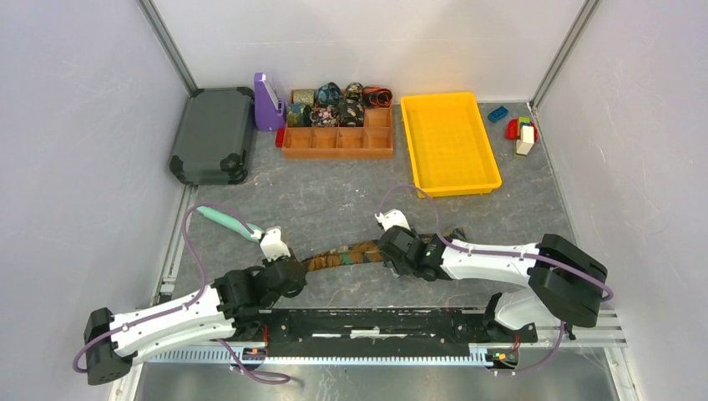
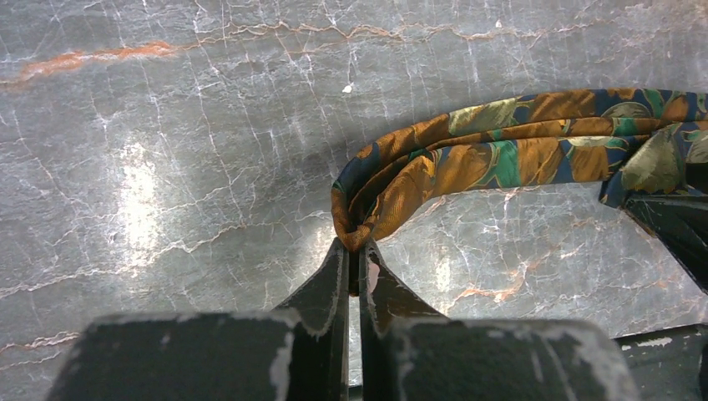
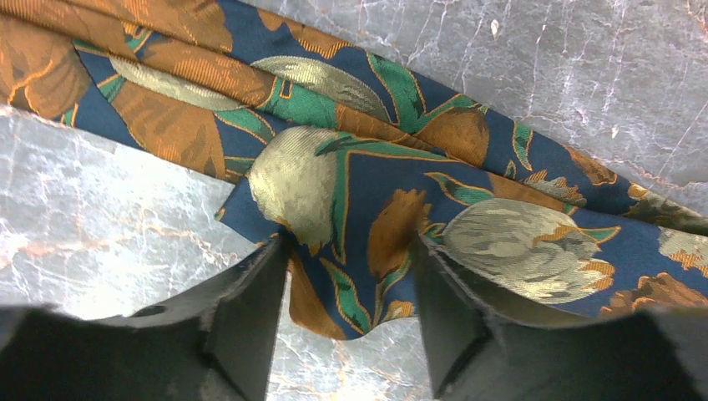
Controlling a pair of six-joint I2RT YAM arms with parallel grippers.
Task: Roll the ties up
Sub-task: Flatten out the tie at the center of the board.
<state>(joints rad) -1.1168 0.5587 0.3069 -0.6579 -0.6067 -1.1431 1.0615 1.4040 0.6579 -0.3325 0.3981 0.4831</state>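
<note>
Hold the tie (image 1: pixel 342 255) pinched at its fold in the left jaws; close the spread right jaws on it; wind taut.

Three views: one overhead, two wrist close-ups.
Top camera sits high behind the arm bases, looking down over the whole table (image 1: pixel 334 200). Wrist cameras ride low and close, facing forward; all three share the tie (image 1: pixel 342 256).
</note>
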